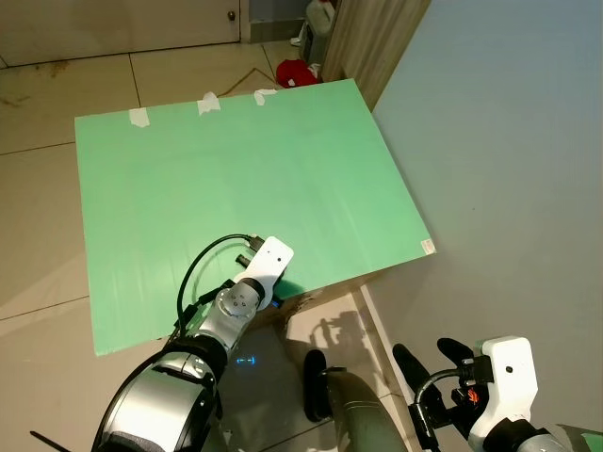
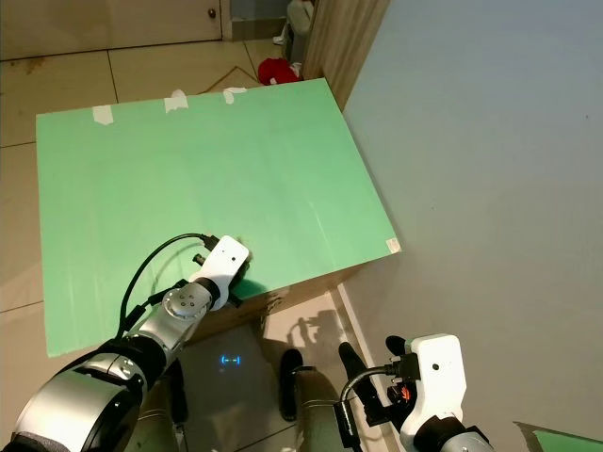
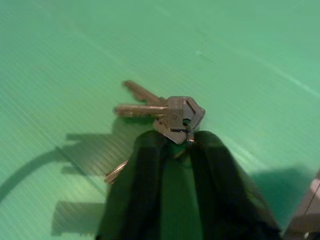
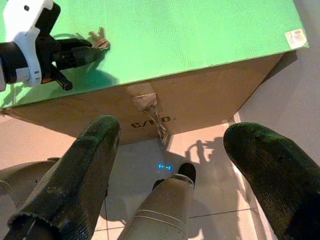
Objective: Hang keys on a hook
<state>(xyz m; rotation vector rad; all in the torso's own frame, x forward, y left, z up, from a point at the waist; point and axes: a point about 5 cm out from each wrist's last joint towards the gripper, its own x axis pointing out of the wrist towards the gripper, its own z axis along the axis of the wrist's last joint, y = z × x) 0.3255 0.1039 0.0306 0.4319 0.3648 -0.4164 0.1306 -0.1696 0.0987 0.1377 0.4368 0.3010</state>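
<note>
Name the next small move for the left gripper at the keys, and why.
Probably close and lift. The left gripper is down on the green board, its fingers straddling the ring end of the keys, which lie flat. The right gripper hangs open beside the box.

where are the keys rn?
The keys lie on the green board near its front edge, at the left gripper fingertips.

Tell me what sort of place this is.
Probably a room in a home, set up as a makeshift work spot: pale tiled floor, a plain wall, and a cardboard box topped with a taped green sheet, where the left gripper meets the keys.
</note>
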